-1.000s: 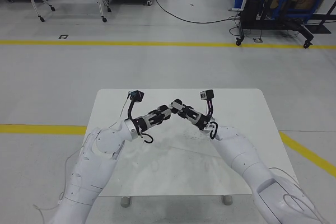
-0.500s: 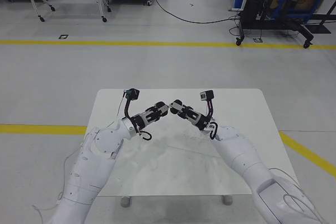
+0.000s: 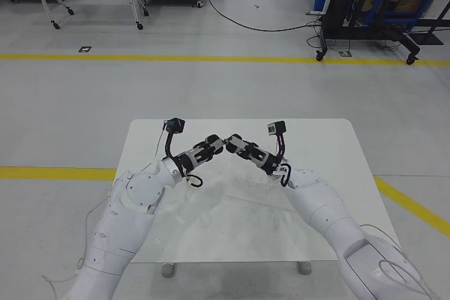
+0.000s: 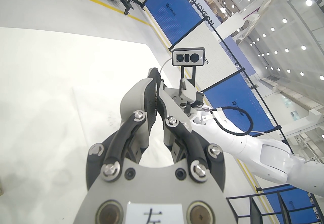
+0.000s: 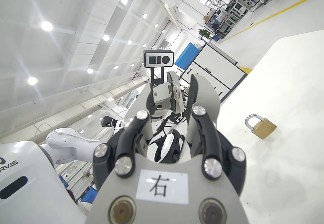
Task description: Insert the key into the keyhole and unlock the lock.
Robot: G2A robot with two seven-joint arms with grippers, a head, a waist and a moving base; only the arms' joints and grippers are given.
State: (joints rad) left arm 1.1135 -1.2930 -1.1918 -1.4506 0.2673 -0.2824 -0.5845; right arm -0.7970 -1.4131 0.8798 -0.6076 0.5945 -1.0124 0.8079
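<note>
The left arm has drawn slightly toward the upper left of the top view, while the right arm has kept its place. The left hand [image 4: 155,80] is pinched shut, on what I cannot tell, and meets the right hand [image 5: 172,83] tip to tip; the right hand's fingers stand apart and grip nothing. The brass padlock [image 5: 262,127] lies on the table [image 3: 322,225] at the right of the right wrist view, apart from both hands.

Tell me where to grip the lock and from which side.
Take the lock by its brass body, pinching the two narrow side edges, coming straight down from above. It lies flat on the table, so its broad faces can't be pinched, and the thin shackle would probably let it swing. Keep the end opposite the shackle clear; the keyhole is likely there.
</note>
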